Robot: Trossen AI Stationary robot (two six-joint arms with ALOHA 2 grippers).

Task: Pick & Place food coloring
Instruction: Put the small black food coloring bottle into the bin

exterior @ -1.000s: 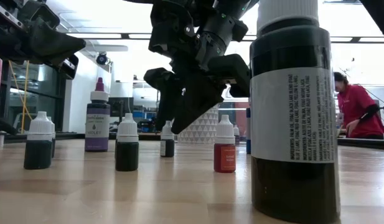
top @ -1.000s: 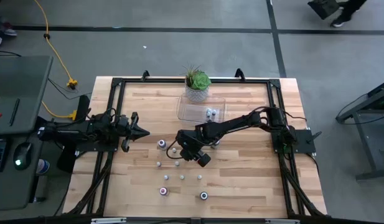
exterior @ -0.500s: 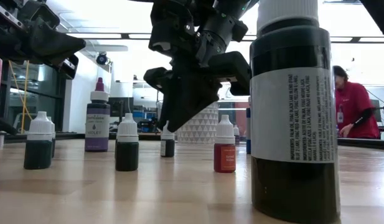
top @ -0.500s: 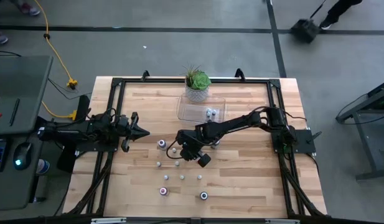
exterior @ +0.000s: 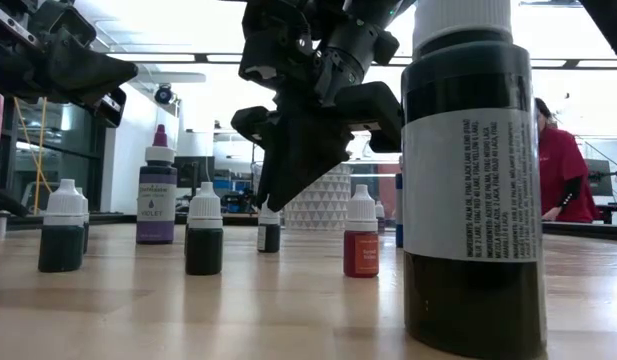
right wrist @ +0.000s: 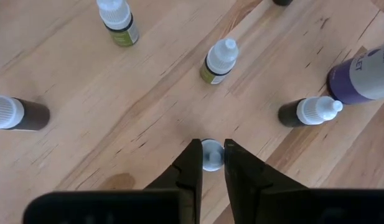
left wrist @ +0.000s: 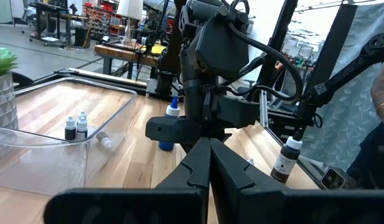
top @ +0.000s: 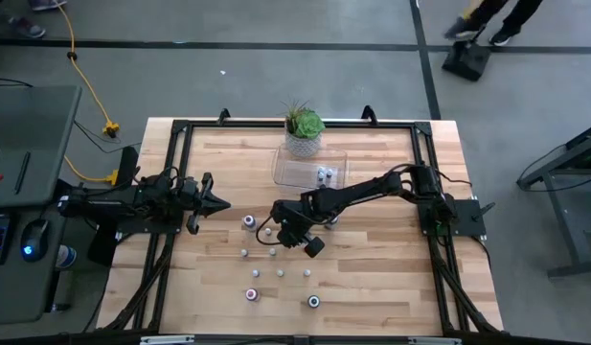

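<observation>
Right gripper pinches the white cap of an upright food coloring bottle, long axis vertical.

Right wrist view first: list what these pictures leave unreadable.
- Right wrist view: the right claw brackets a white cap; the bottle body and colour hide below it.
- Low view: the big near bottle is cut off at the top edge, its label print too small.
- High view: the tray's bottles are too tiny to colour.
</observation>
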